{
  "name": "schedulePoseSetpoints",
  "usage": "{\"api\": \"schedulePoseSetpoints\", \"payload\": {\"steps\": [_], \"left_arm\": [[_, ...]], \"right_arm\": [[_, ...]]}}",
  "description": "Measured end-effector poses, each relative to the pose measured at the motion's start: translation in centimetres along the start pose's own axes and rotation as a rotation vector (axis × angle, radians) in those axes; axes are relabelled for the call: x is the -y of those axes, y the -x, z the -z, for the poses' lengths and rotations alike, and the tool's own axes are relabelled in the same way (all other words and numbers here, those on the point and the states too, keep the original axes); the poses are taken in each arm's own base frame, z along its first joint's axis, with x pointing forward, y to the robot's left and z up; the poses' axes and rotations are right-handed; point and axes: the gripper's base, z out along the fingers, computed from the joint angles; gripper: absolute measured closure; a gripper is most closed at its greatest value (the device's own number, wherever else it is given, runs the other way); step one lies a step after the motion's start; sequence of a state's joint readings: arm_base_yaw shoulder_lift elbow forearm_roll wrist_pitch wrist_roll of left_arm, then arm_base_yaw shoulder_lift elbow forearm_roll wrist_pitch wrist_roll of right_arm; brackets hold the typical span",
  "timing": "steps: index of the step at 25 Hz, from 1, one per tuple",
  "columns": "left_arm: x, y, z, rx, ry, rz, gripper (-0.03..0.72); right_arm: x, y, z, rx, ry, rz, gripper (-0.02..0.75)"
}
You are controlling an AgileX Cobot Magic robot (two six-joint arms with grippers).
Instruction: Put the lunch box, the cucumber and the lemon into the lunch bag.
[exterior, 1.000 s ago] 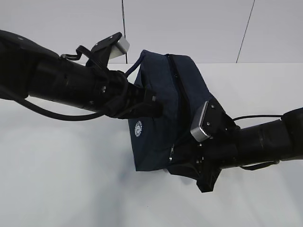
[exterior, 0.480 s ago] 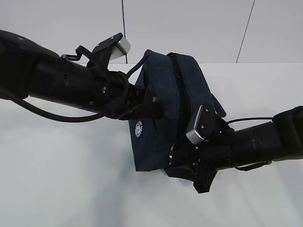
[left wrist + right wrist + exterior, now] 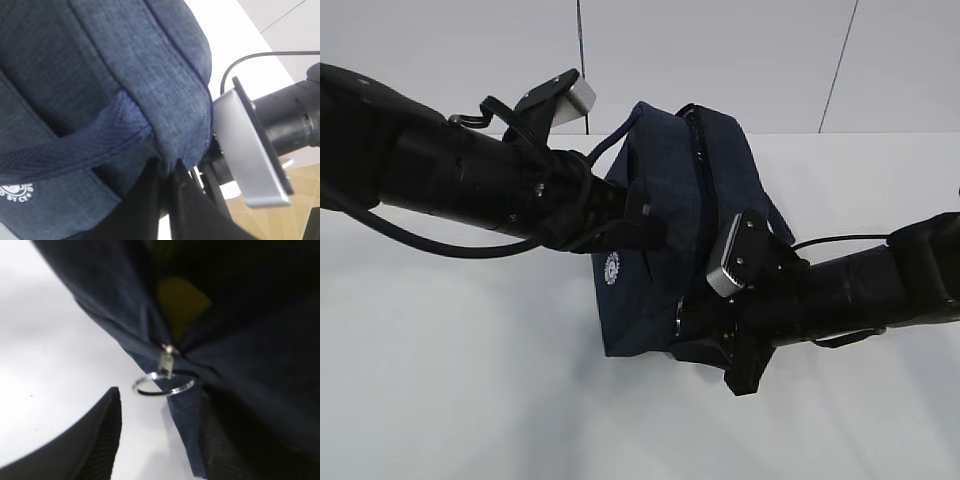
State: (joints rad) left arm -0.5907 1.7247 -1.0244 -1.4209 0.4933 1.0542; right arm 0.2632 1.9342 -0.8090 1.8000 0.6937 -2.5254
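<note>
Bag (image 3: 660, 230) mid-desk, both grippers on it.
Left gripper (image 3: 167, 172) jaws together, pinching bag fabric at the seam under the handle (image 3: 75, 145). Right gripper (image 3: 160, 435) jaws apart, straddling the bag's lower corner at 5 o'clock; zip ring (image 3: 163, 383) hangs free between the fingers (image 3: 95, 440), nothing clamped. Through the zip gap, a yellow blur at 12 o'clock of the ring, likely the lemon (image 3: 182, 297), inside the bag. Box and cucumber not seen. Bag stands on the white desk (image 3: 450, 390), logo (image 3: 612, 270) facing 7 o'clock.
</note>
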Motion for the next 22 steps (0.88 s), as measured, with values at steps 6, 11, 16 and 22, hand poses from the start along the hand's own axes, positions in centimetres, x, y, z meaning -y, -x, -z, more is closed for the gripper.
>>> {"api": "schedulePoseSetpoints", "payload": {"steps": [6, 11, 16, 22], "left_arm": [[0.0, 0.0, 0.0, -0.001, -0.002, 0.000, 0.694], [0.1, 0.0, 0.0, -0.004, -0.008, 0.000, 0.694], [0.1, 0.0, 0.0, -0.005, -0.009, 0.000, 0.694], [0.1, 0.0, 0.0, -0.005, -0.009, 0.000, 0.694]], "right_arm": [[0.3, -0.3, 0.0, -0.042, -0.032, -0.012, 0.391], [0.4, -0.3, 0.0, -0.039, -0.033, -0.039, 0.449], [-0.1, 0.4, 0.0, 0.032, 0.018, -0.044, 0.457], [-0.5, 0.9, 0.0, 0.089, 0.063, -0.089, 0.426]]}}
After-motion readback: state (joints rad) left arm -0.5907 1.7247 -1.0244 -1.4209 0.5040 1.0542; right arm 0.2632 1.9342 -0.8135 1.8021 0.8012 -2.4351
